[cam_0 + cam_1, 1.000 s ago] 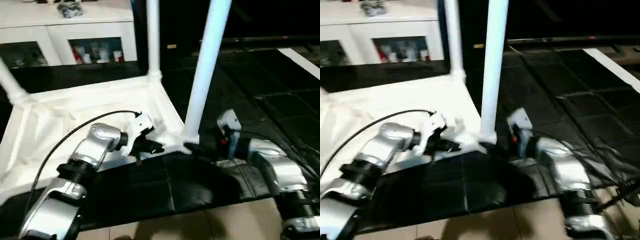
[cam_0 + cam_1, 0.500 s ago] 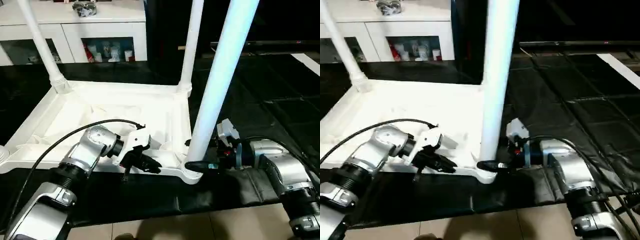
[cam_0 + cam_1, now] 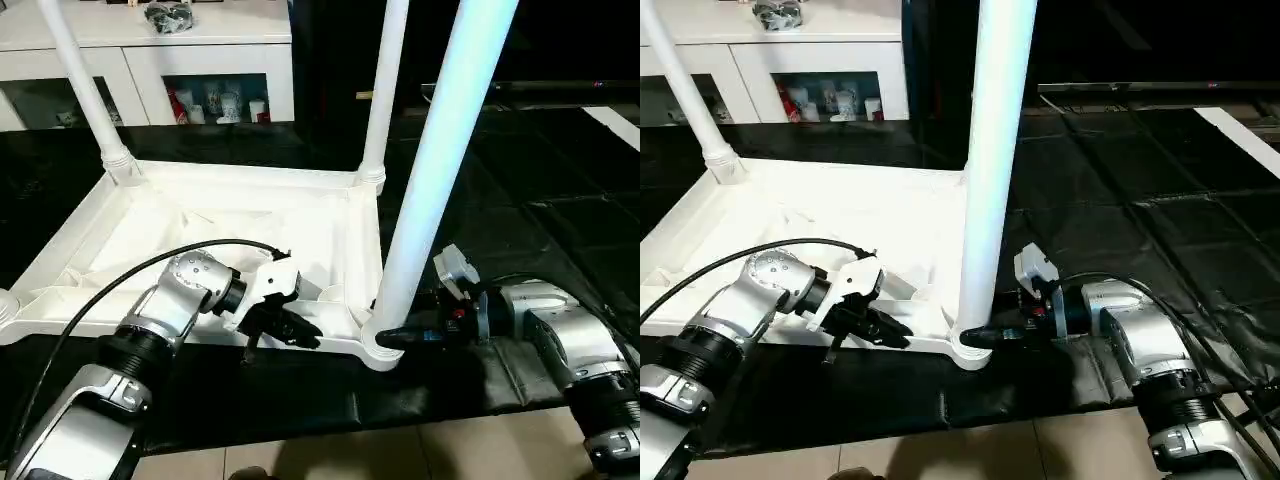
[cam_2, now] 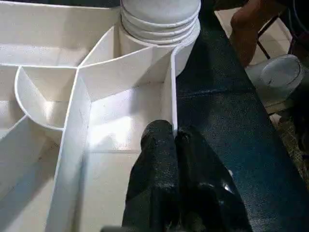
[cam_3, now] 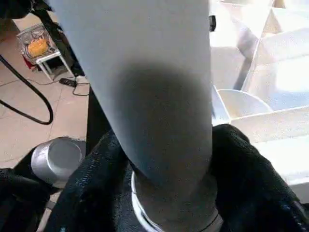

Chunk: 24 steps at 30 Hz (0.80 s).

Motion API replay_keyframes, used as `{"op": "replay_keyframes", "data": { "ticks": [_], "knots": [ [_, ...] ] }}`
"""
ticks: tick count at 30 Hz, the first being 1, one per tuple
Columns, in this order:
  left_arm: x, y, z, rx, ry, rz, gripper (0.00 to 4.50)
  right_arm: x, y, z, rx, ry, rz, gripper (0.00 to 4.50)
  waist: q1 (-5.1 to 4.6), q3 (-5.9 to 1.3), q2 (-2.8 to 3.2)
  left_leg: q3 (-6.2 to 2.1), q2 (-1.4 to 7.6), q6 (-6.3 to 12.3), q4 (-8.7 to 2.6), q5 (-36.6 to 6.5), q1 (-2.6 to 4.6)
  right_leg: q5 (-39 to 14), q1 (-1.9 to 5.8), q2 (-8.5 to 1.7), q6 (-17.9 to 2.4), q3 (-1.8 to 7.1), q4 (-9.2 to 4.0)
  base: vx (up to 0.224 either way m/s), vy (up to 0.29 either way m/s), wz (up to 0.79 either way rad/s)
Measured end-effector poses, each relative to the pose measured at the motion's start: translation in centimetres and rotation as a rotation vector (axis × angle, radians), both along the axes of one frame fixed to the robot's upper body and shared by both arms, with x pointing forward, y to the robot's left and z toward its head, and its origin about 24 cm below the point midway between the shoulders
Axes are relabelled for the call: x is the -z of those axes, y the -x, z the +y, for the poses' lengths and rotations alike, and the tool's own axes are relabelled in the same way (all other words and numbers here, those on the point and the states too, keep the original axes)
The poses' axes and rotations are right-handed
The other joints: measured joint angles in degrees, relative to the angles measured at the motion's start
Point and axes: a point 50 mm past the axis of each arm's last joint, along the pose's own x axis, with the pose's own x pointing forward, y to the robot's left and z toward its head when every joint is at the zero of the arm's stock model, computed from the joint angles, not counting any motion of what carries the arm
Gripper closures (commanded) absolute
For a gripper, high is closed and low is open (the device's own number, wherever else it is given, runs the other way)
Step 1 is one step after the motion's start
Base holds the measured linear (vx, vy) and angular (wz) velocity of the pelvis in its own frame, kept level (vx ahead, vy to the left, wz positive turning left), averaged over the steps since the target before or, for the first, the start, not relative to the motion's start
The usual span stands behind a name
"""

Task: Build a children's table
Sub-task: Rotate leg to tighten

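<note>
The children's table lies upside down on a black mat, its white ribbed top [image 3: 230, 215] facing up. Three white legs stand in corner sockets: far left [image 3: 82, 90], far right [image 3: 387, 90] and near right [image 3: 440, 170]. My left gripper [image 3: 300, 328] is shut on the top's near rim, which the left wrist view shows pinched between the fingers [image 4: 157, 145]. My right gripper [image 3: 385, 338] reaches in from the right. Its black fingers [image 5: 96, 188] hug both sides of the near right leg's base [image 5: 164, 145], just above the socket.
A white cabinet [image 3: 150, 50] with glass doors stands behind the table. The black mat [image 3: 560, 200] spreads to the right and back. Tiled floor [image 3: 400, 455] begins at the mat's near edge. A black cable [image 3: 130, 280] loops over my left forearm.
The camera tilted up and steadied early on. My right gripper's fingers have closed in around the near right leg's base. The left gripper has kept its hold on the rim.
</note>
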Motion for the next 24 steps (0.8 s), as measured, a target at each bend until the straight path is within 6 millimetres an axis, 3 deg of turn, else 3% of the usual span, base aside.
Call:
{"op": "replay_keyframes", "data": {
  "ticks": [10,14,17,21,24],
  "knots": [
    [0.1,-0.1,-0.3,-0.014,0.012,0.02,4.5,-0.1,0.1,0.0,0.01,0.006,-0.012,2.38,0.15,0.0,0.0,0.0,0.0,0.0,0.0,0.0,0.05,0.0,0.06,0.0,0.0,0.0,0.0,0.0,0.0,0.0],
    [0.3,-0.4,-0.6,-0.093,0.023,0.025,4.5,0.3,0.2,0.0,0.106,-0.016,-0.016,2.4,0.07,-0.01,-0.01,0.0,0.0,0.0,0.02,0.0,0.1,-0.01,0.08,0.0,0.04,0.01,0.02,0.0,0.0,0.0],
    [0.6,-1.1,-0.6,-0.228,0.039,0.023,4.5,0.7,-0.7,0.5,0.273,-0.013,-0.041,2.43,-0.93,-0.04,-0.06,0.0,0.0,-0.03,0.0,0.01,0.25,-0.06,0.15,0.0,0.22,0.01,0.05,0.0,0.0,0.0],
    [0.7,-2.6,-1.9,-0.441,0.05,0.009,4.5,1.0,-3.1,2.0,0.592,-0.007,-0.071,2.48,-3.66,-0.03,0.0,-0.14,-0.04,-0.11,0.01,0.06,0.33,-0.07,0.04,0.0,0.26,-0.08,-0.11,0.0,0.0,0.0],
    [0.9,-3.0,-3.1,-0.546,0.076,0.013,4.5,0.9,-4.4,2.6,0.736,0.013,-0.076,2.51,-5.16,-0.04,-0.01,-0.17,-0.06,-0.12,0.01,0.05,0.34,-0.06,0.01,0.0,0.25,-0.08,-0.15,0.0,0.0,0.0]
  ]
}}
